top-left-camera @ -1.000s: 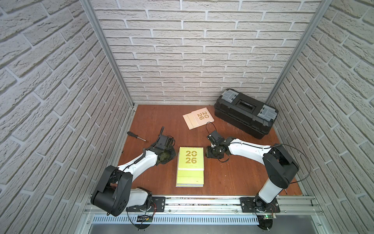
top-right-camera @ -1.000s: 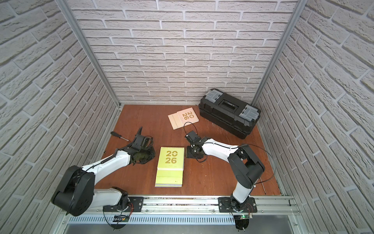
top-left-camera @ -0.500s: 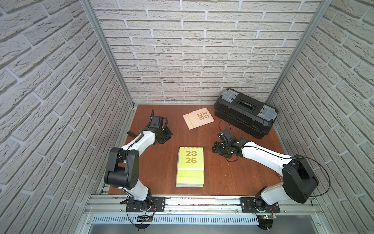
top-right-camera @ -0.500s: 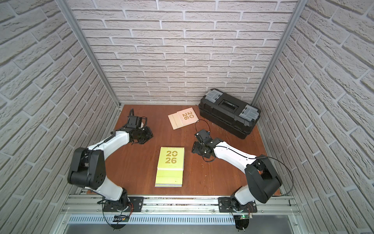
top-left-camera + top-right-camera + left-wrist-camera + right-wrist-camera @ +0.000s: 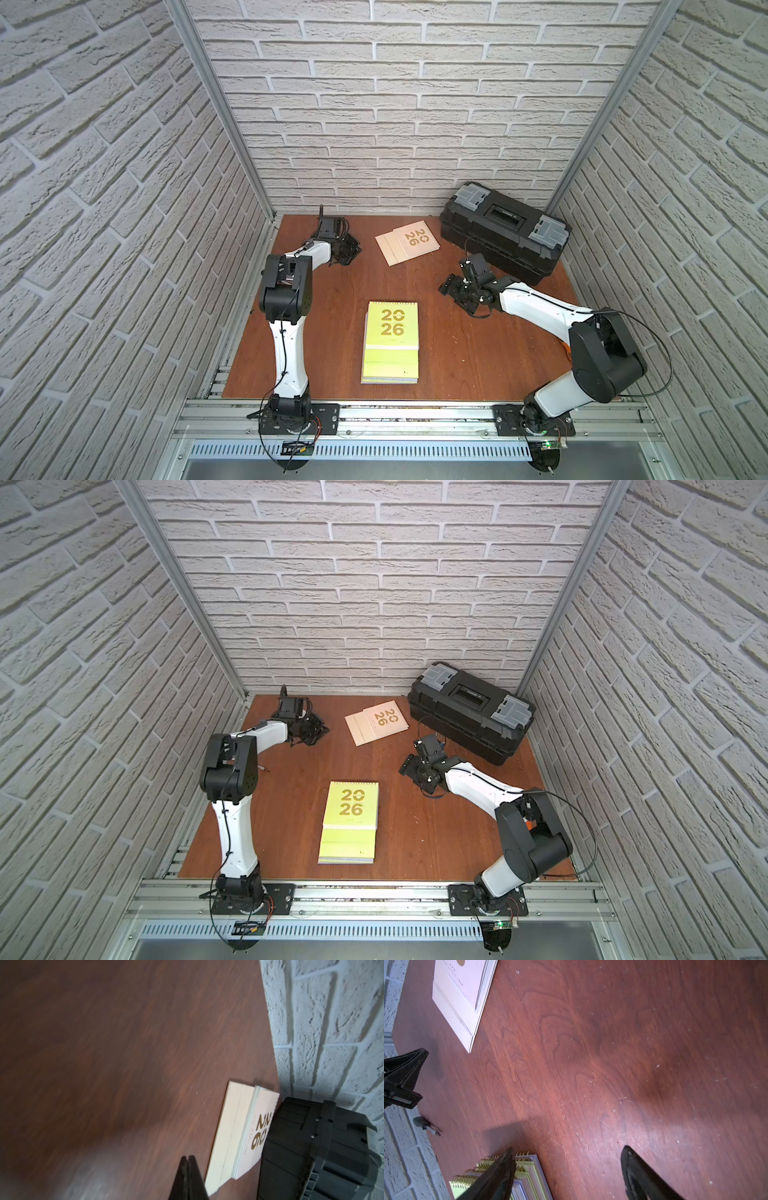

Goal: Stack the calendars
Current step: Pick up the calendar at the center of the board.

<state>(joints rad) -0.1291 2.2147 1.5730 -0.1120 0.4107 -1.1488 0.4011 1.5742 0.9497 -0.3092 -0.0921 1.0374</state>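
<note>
Because the cream calendar [image 5: 407, 242] is thin, stiff card, it is judged light and best pinched at a free edge, though its smooth cover may slip. It is seen lying flat by the black toolbox [image 5: 503, 232], well apart from the lime-topped, gold-coiled stack [image 5: 392, 340] at the middle of the wooden table [image 5: 478, 361]. The left gripper [image 5: 188, 1158] is pressed shut on nothing; the right gripper [image 5: 568, 1148] is spread, empty.

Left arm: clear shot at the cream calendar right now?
Probably yes. The left gripper sits beside the cream calendar with only bare table between them; the toolbox lies on its far side. Jaws are shut, though.
</note>
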